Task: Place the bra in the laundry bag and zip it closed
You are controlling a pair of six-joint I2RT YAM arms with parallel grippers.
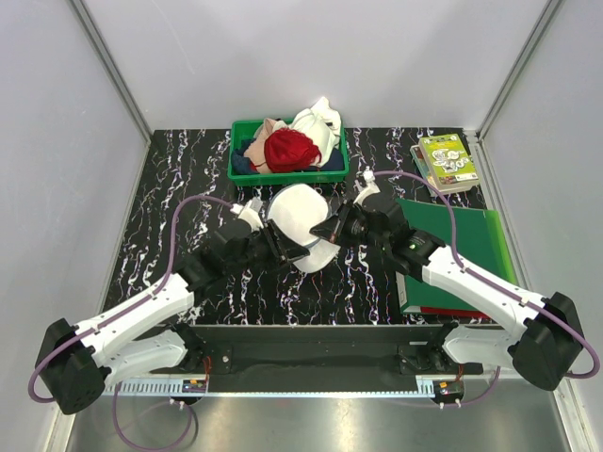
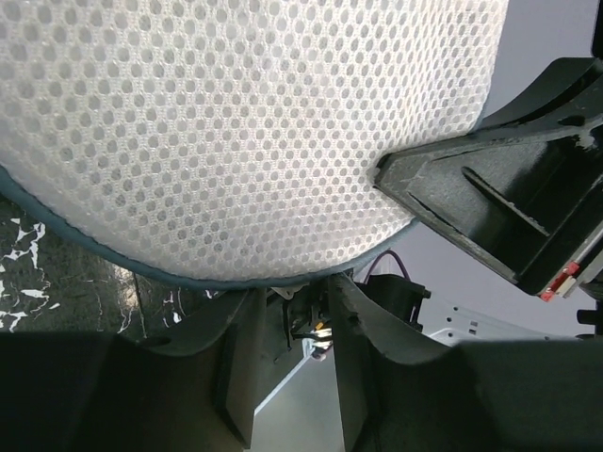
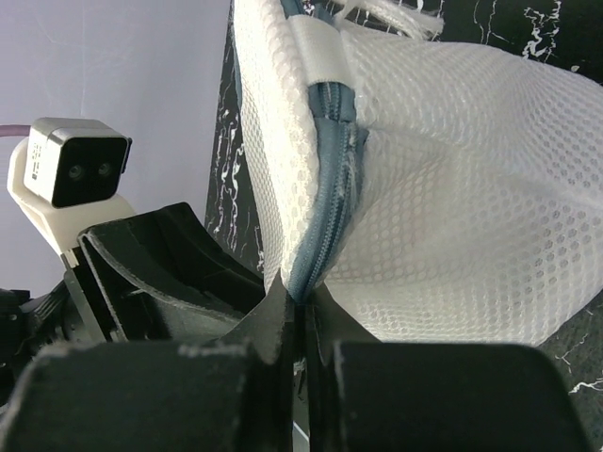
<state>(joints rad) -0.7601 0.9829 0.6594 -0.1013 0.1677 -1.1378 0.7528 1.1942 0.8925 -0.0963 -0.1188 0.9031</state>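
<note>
The laundry bag (image 1: 300,218), a white round mesh dome with a grey zip, is held by my right gripper at the table's middle. My right gripper (image 1: 332,229) is shut on the zip seam (image 3: 330,160) at the bag's (image 3: 452,207) right rim, its own jaws (image 3: 300,294) pinched together. My left gripper (image 1: 283,247) is at the bag's lower left rim. In the left wrist view the mesh (image 2: 236,132) fills the frame above its narrowly parted fingertips (image 2: 294,287). The bra is hidden. Only a few white fabric strands (image 3: 386,11) show at the top of the zip.
A green bin (image 1: 283,176) behind the bag holds a red garment (image 1: 290,149), a beige cloth (image 1: 264,132) and a white bunched cloth (image 1: 318,122). A green folder (image 1: 462,254) lies to the right and a book (image 1: 446,162) at the back right.
</note>
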